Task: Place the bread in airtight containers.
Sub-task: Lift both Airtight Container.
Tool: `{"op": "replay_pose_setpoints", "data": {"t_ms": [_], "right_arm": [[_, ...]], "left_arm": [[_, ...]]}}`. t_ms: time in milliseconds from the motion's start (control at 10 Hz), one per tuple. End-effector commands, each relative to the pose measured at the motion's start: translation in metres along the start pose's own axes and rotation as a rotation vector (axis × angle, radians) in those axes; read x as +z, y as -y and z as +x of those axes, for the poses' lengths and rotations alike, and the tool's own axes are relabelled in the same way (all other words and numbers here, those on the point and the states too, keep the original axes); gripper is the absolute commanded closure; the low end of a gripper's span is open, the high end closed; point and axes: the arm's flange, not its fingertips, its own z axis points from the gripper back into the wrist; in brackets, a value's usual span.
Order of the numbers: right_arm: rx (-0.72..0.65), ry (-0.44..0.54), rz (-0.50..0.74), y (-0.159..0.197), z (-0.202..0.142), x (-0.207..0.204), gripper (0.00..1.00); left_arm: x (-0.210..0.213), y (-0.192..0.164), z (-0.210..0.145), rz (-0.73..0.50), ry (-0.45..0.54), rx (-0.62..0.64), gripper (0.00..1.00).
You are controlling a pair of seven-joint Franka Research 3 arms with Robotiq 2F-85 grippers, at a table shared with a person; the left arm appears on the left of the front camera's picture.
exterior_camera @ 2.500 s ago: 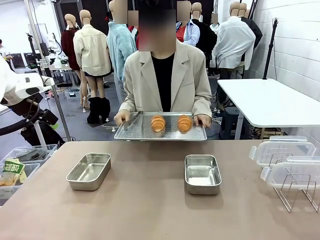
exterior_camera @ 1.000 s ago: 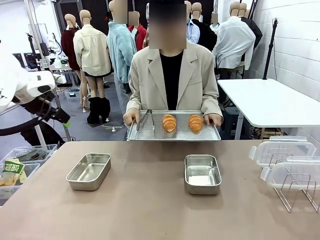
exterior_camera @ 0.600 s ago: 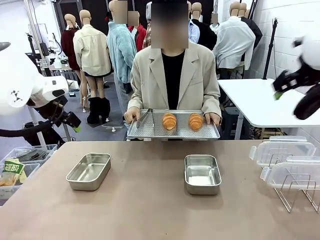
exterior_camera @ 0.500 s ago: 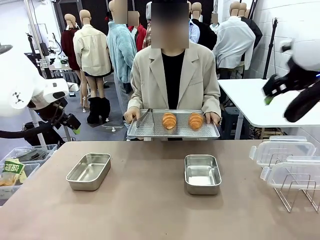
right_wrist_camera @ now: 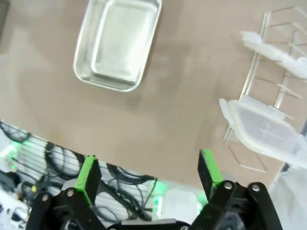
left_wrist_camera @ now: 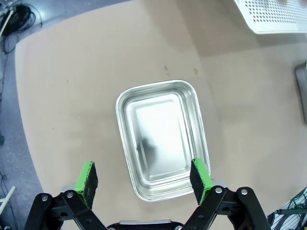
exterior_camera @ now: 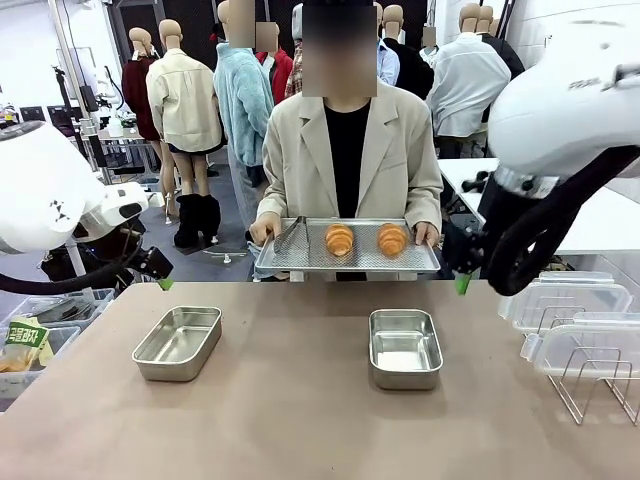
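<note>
While the brown table [exterior_camera: 300,430] fills the lower half of the front view, a person [exterior_camera: 350,160] in a pale jacket stands at its far edge, centre frame, holding a perforated metal tray [exterior_camera: 300,263] level above the tabletop with both hands.

The right arm [exterior_camera: 570,110] bulks in the upper right of that view and the left arm [exterior_camera: 40,200] curves in at the left edge.

At the lower right a wire rack [exterior_camera: 585,385] props up two clear lids [exterior_camera: 565,300].

Two open containers sit on the table, well apart. The left-hand steel box [exterior_camera: 178,343] is lower left of centre and the right-hand steel box [exterior_camera: 405,347] is just right of centre. Both are bare inside.

On the tray lie the left croissant [exterior_camera: 339,240] and the right croissant [exterior_camera: 391,240], side by side and apart, with metal tongs [exterior_camera: 288,238] at the tray's left end.

The left gripper [exterior_camera: 158,272] hangs at the table's left edge. In the left wrist view the left gripper [left_wrist_camera: 144,176] has its green fingers [left_wrist_camera: 88,176] spread wide and holding nothing, with the left-hand steel box [left_wrist_camera: 160,139] framed between them at centre.

The right gripper [exterior_camera: 462,282] hangs near the tray's right end. In the right wrist view the right gripper [right_wrist_camera: 148,172] is likewise spread wide and unloaded, with the right-hand steel box [right_wrist_camera: 117,43] at the upper left and the clear lids [right_wrist_camera: 266,129] at the right.
</note>
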Motion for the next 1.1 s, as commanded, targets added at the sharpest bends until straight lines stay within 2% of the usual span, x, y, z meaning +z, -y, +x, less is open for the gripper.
{"op": "replay_pose_setpoints", "data": {"t_ms": [0, 400, 500, 700, 900, 1000], "right_arm": [[-0.033, 0.032, 0.01, -0.001, -0.004, 0.01, 0.0], [-0.009, 0.02, 0.0, 0.001, -0.002, 0.008, 0.0], [0.069, -0.033, -0.013, -0.009, 0.023, -0.013, 0.0], [0.052, -0.175, -0.044, -0.023, 0.077, -0.062, 0.0], [0.011, -0.262, -0.06, -0.032, 0.099, -0.103, 0.0], [-0.011, -0.268, -0.064, -0.033, 0.109, -0.123, 0.0]], "left_arm": [[0.011, -0.003, 0.0, 0.025, 0.012, -0.012, 0.0], [-0.004, -0.001, 0.008, 0.005, -0.001, -0.013, 0.0], [-0.017, -0.005, 0.015, -0.021, -0.036, 0.003, 0.0], [-0.051, -0.008, 0.025, -0.109, -0.162, -0.019, 0.0], [-0.081, -0.007, 0.028, -0.155, -0.232, 0.004, 0.0], [-0.095, -0.008, 0.03, -0.131, -0.257, 0.015, 0.0]]}}
